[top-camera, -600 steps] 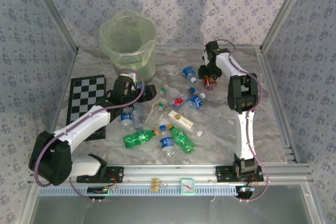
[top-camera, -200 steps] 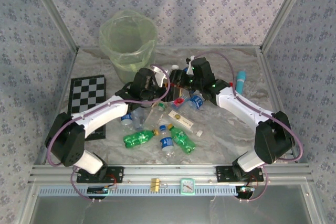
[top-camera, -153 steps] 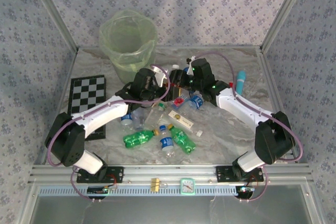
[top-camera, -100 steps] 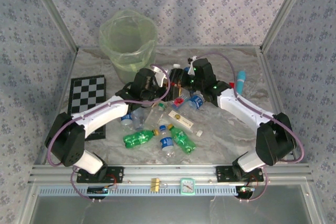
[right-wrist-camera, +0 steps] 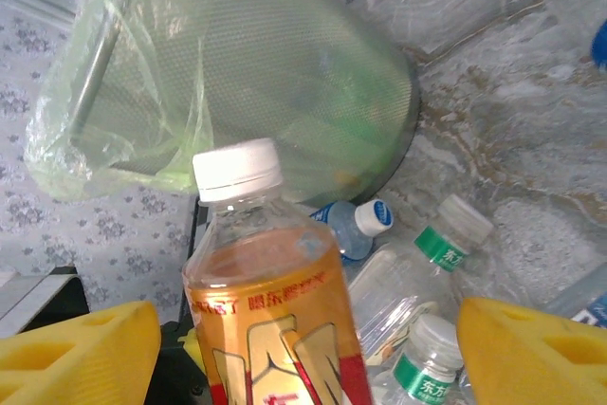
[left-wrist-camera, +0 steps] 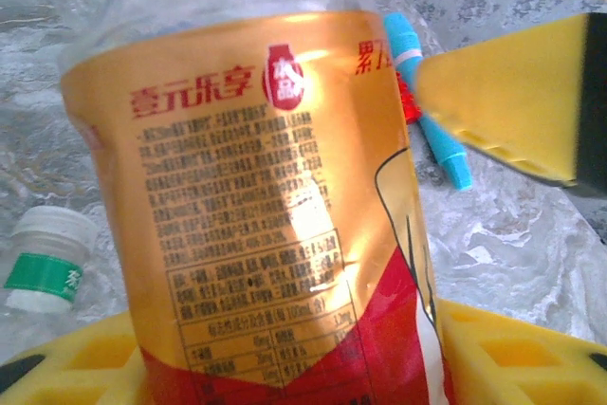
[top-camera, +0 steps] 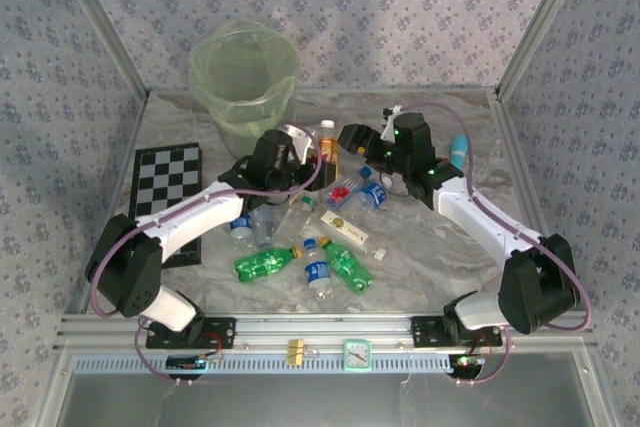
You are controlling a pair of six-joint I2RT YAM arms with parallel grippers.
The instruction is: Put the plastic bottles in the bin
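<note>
An amber bottle (top-camera: 325, 139) with a white cap and an orange-and-red label stands upright above the table, right of the bin (top-camera: 245, 77). My left gripper (top-camera: 305, 145) is shut on its lower body, and in the left wrist view the amber bottle (left-wrist-camera: 266, 206) sits between my yellow pads (left-wrist-camera: 66, 362). My right gripper (top-camera: 352, 137) hangs open just to the bottle's right, its fingers (right-wrist-camera: 76, 353) wide apart on either side of the amber bottle (right-wrist-camera: 266, 320) without touching it. Several green bottles (top-camera: 265, 263) and clear bottles (top-camera: 317, 269) lie on the table.
A checkerboard (top-camera: 165, 197) lies at the left. A cyan tube (top-camera: 459, 152) lies at the right, a clear bottle with a red label (top-camera: 343, 190) and one with a white-and-yellow label (top-camera: 345, 232) among the other bottles. Clear bottles with green labels (right-wrist-camera: 455, 234) lie under the right gripper.
My right gripper has opened, let go of the amber bottle and drawn back to the right. My left gripper has closed on the bottle and now holds it alone.
</note>
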